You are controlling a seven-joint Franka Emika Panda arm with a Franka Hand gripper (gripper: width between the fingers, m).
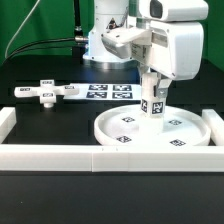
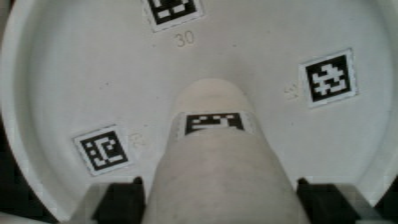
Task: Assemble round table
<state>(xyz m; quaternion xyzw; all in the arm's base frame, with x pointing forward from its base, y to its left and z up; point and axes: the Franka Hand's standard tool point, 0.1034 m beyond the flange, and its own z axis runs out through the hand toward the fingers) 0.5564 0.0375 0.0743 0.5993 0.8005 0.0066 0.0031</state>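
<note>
The large rimmed round disc (image 1: 175, 135) lies flat at the front of the exterior view's right. It fills the wrist view (image 2: 107, 70), tags facing up. My gripper (image 1: 151, 95) is shut on the short cylindrical post (image 1: 153, 106) and holds it upright over the disc's middle, lower end at the disc surface. In the wrist view the post (image 2: 217, 150) runs between my two black fingers (image 2: 121, 200), which press its sides. The flat cross-shaped foot piece (image 1: 45, 92) lies on the black table at the exterior view's left, apart from my gripper.
The marker board (image 1: 110, 90) lies behind the disc, between it and the foot piece. Long white border rails run along the front (image 1: 60, 155) and the left edge (image 1: 8, 125) of the work area. The arm's base (image 1: 105, 45) stands at the back.
</note>
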